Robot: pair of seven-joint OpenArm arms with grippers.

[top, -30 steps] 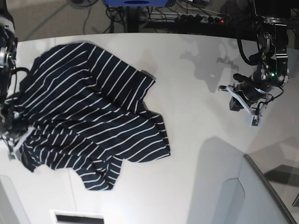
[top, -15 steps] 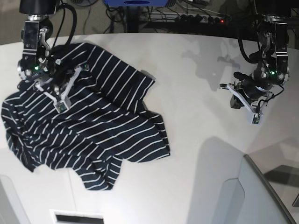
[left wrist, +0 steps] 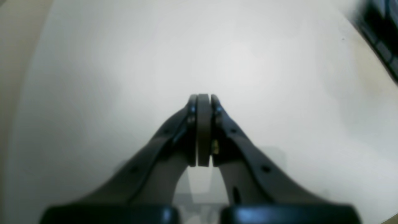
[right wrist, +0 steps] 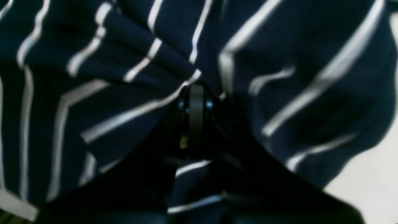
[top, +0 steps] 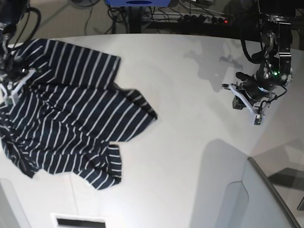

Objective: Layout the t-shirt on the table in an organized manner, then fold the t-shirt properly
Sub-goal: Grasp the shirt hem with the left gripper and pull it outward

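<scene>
The table (top: 190,156) is a broad white top, and the t-shirt (top: 71,123) lies bunched and wrinkled on the side of the right arm, partly lifted at one edge, so I judge the laying-out step is in hand and no fold has begun. The right gripper (right wrist: 196,93) has its jaws pressed together on a pleat of the striped cloth, while the left gripper (left wrist: 203,102) hangs over bare table well apart from the shirt, jaws pressed together on nothing. The next move likely calls for the right arm to draw the pinched edge taut and the left to come across, spread its jaws and take an opposite edge.
</scene>
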